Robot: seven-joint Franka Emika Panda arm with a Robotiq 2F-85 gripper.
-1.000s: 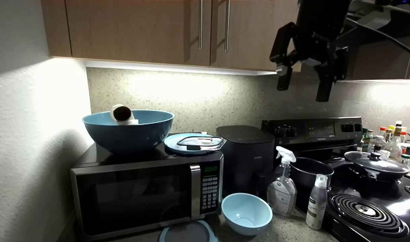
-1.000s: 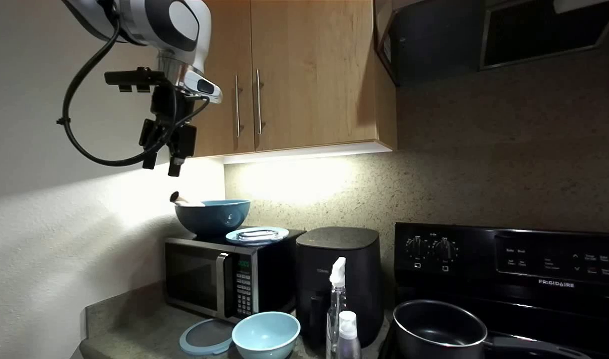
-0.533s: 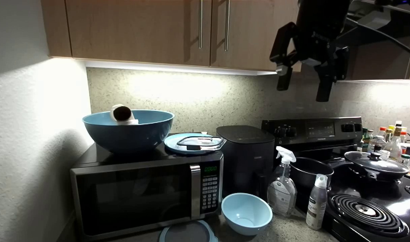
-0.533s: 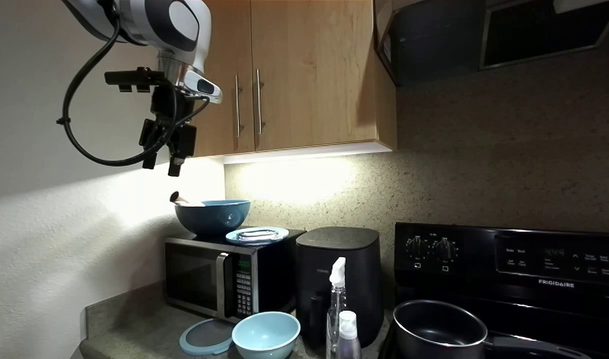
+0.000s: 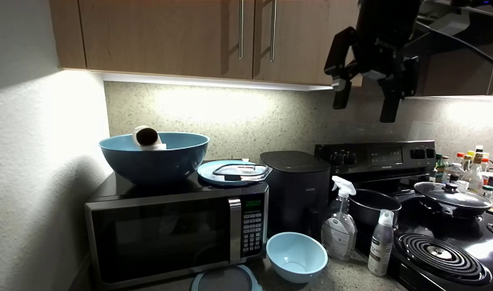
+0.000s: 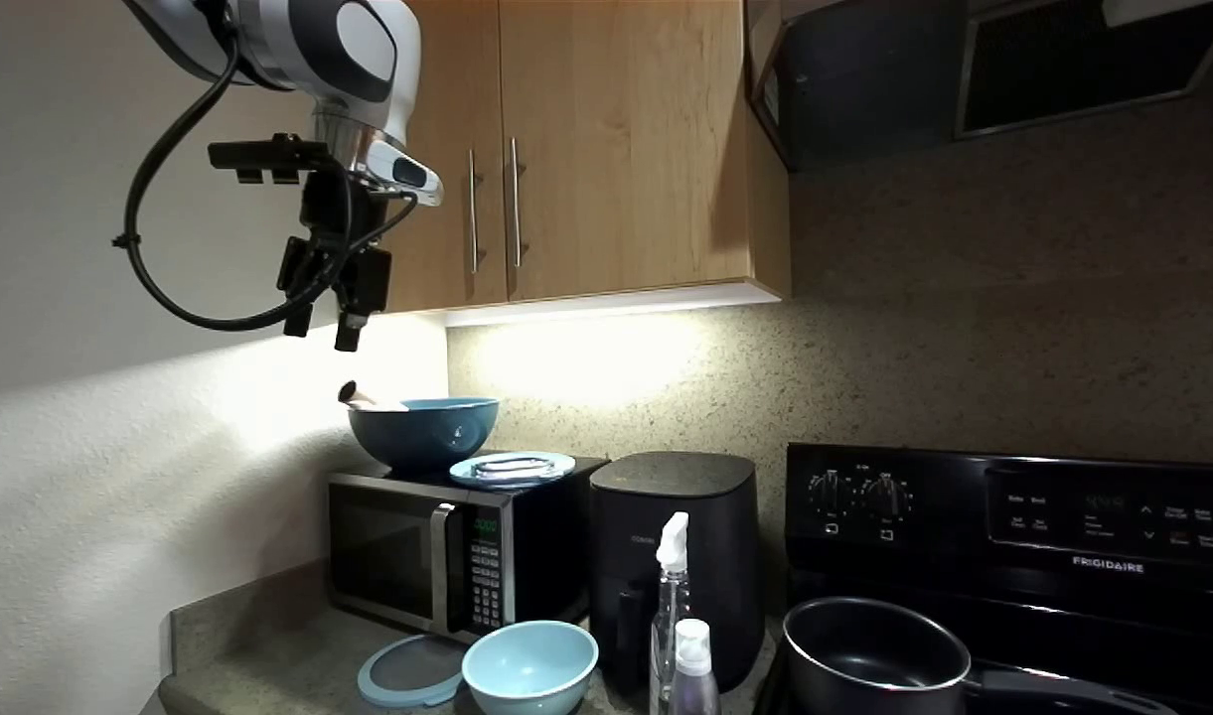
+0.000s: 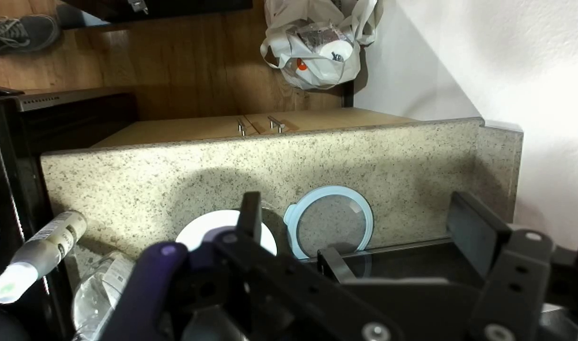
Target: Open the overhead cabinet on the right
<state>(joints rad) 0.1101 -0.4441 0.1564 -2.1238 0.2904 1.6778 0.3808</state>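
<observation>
The overhead cabinet on the right has a flat light-brown wood door, shut, in both exterior views (image 5: 303, 44) (image 6: 626, 149). Its vertical metal bar handle (image 5: 273, 30) (image 6: 516, 204) is near the door's left edge. Another wood door (image 5: 157, 38) with a like handle (image 5: 241, 28) adjoins it on the left, also shut. My gripper (image 5: 364, 106) (image 6: 323, 331) points down, open and empty, apart from both handles. In an exterior view it covers the right door's lower right part. In the wrist view its fingers (image 7: 360, 222) are wide apart; the overhead cabinet is out of view there.
Below stand a microwave (image 5: 161, 242) with a large blue bowl (image 5: 153, 165) on top, a black air fryer (image 5: 298, 190), a small light-blue bowl (image 5: 296, 256) and a spray bottle (image 5: 339, 232). A range hood (image 6: 874, 89) is right of the cabinet. A wall (image 6: 89, 477) is at the left.
</observation>
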